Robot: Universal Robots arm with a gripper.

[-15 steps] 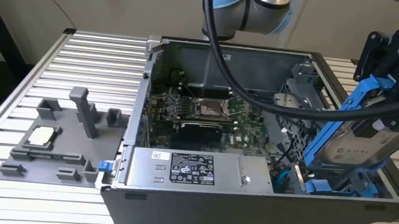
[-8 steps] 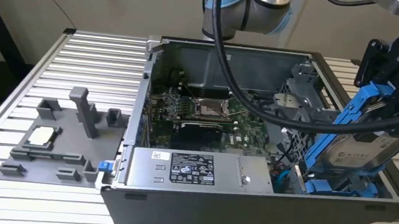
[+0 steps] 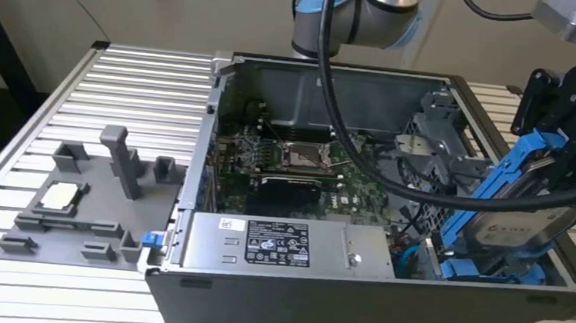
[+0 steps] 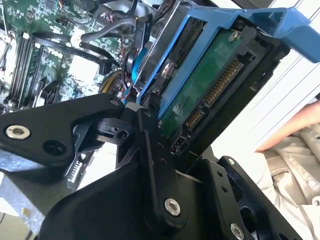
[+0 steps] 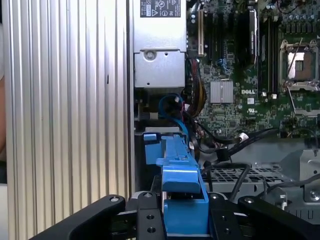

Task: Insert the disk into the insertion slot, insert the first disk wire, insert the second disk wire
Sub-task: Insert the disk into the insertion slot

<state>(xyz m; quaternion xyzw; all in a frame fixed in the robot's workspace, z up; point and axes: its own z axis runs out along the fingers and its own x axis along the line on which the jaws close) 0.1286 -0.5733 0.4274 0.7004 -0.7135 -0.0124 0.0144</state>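
Where the fingers [image 5: 149, 220] meet, you have them pinched on the upper end of the disk [image 3: 508, 219]. Its blue carrier is clamped between them so the gripper [image 5: 184, 212] can steer the free end. The disk stands tilted, lower end down at the insertion slot [image 3: 506, 274], in the computer case [image 3: 359, 310] corner on the exterior view's right. Depth of entry cannot be told. The connector edge [image 4: 216, 90] faces the wrist, bare of wires. Judgement: insertion in hand, disk not yet seated.

Ribbed aluminium table [image 3: 139, 88], open computer case [image 3: 359, 306] beside a grey fixture tray [image 3: 98, 216] on top.
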